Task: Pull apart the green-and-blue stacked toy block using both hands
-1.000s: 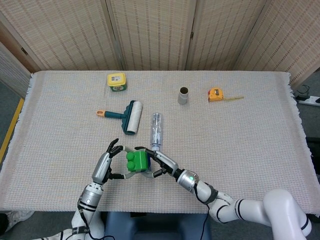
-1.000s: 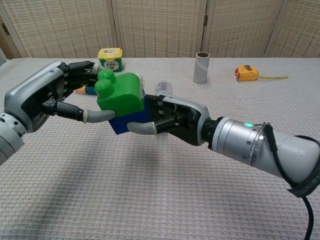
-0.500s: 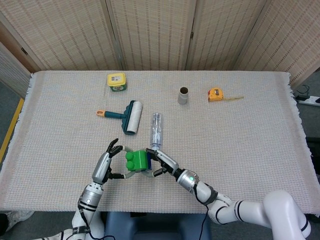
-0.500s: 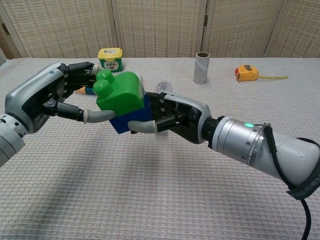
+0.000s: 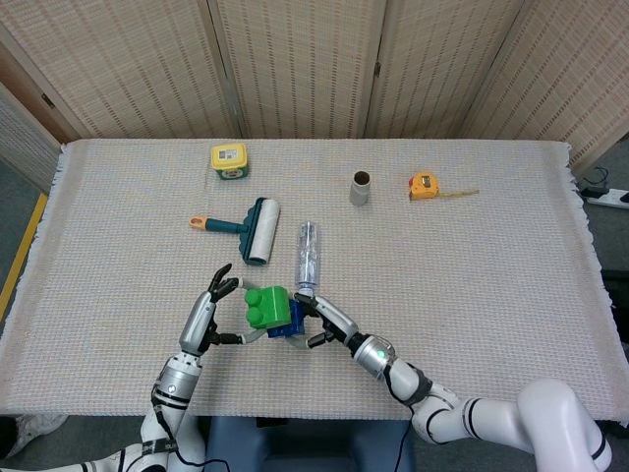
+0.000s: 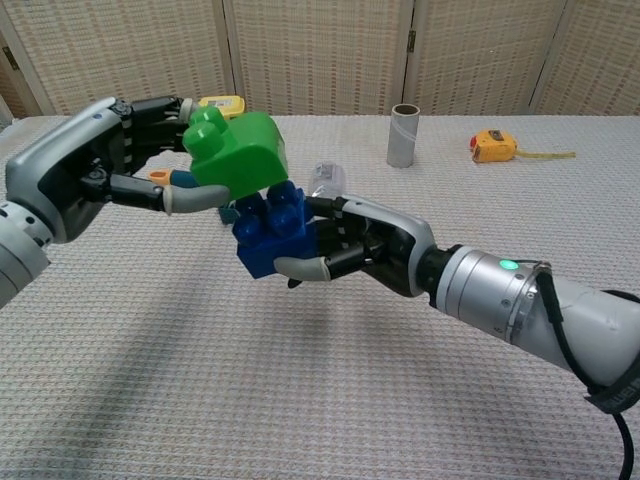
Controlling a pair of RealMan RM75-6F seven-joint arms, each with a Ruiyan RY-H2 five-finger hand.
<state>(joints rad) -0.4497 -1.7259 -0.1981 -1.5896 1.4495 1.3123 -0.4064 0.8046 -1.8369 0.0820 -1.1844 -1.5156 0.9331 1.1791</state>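
— What have you got in the hands right now?

— My left hand [image 6: 110, 170] grips the chunky green plastic toy block [image 6: 235, 150], fingers against its far side and thumb pressed under its near edge. My right hand [image 6: 365, 245] holds the dark blue plastic toy block [image 6: 275, 232], fingers curled around its side and underside.

— Are the two blocks joined?

— From the chest view the green block sits tilted above the blue one, the blue studs showing just below its lower edge. They look very close, perhaps touching at one corner; I can't tell whether any stud is caught inside. Both are held above the woven beige tablecloth [image 5: 472, 285], near the front edge and a little left of centre.

— And the head view?

— There the green block [image 5: 266, 307] lies just left of the blue block [image 5: 291, 323], with my left hand [image 5: 201, 320] and right hand [image 5: 329, 323] on either side.

— What else is on the table?

— A clear plastic bottle [image 5: 308, 258] lying just behind the blocks, a teal-handled lint roller [image 5: 248, 229] to its left, a yellow-lidded green tub [image 5: 229, 161] at the back left, a grey cardboard tube [image 5: 361, 188] standing upright, and a yellow tape measure [image 5: 424, 185] to the tube's right.
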